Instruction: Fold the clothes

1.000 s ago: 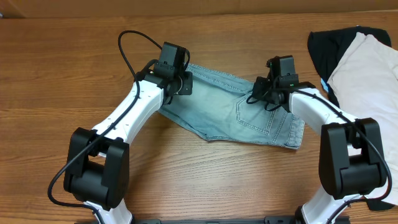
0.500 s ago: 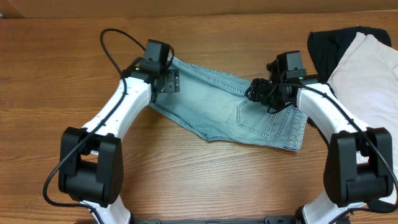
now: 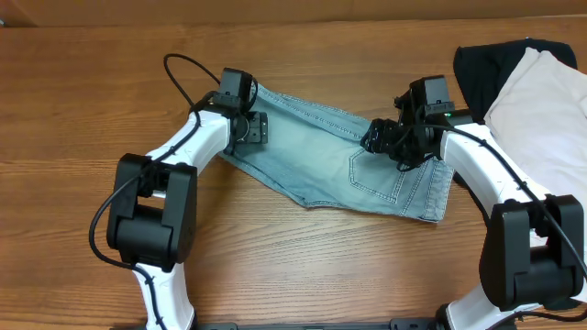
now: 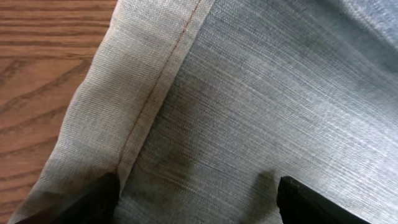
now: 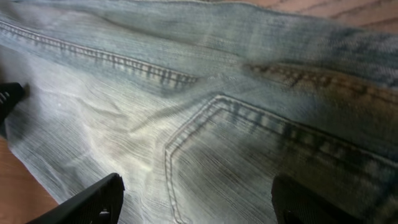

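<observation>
The clothes, a pair of light-blue faded denim shorts [image 3: 330, 156], lie spread flat on the wooden table. My left gripper [image 3: 249, 128] hovers over their left end, by the hem. In the left wrist view the hem with its orange stitching [image 4: 155, 93] runs diagonally, and the gripper [image 4: 199, 205] stands open with only flat fabric below it. My right gripper [image 3: 390, 142] is over the right half of the shorts. The right wrist view shows it [image 5: 196, 202] open just above a stitched back pocket [image 5: 249, 162], holding nothing.
A black garment [image 3: 486, 69] and cream-beige trousers [image 3: 541, 110] lie piled at the table's right edge, close behind my right arm. Bare wood [image 3: 92, 110] stretches to the left of the shorts and in front of them.
Both grippers have opened and let go of the denim. The left gripper shifted left toward the hem end; the right one moved slightly toward me. The shorts now lie flat.
</observation>
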Controlling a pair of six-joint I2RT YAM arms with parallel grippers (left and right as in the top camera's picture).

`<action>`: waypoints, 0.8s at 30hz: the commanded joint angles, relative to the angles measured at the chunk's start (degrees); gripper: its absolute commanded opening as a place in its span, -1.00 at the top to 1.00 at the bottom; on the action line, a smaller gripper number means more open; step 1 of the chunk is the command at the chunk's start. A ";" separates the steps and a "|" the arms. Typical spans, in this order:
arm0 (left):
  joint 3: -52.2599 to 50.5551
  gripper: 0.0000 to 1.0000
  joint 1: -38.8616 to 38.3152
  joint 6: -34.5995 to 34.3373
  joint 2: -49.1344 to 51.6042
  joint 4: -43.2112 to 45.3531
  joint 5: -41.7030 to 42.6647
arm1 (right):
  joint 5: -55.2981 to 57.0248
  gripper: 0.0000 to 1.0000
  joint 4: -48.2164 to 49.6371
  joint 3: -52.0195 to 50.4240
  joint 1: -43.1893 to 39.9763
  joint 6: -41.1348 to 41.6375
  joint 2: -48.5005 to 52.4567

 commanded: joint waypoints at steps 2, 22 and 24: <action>-0.46 -0.65 -0.42 0.37 5.92 -1.55 3.45 | 1.77 -0.66 -0.09 1.46 -0.15 -0.22 -1.42; -0.46 -0.81 -0.15 -2.43 6.69 -7.15 1.68 | 2.58 -0.86 -0.48 1.46 -0.15 -0.24 -1.42; -0.46 -0.86 0.28 -3.52 6.69 -7.72 1.60 | 2.58 -0.86 -0.72 1.46 -0.15 -0.24 -1.42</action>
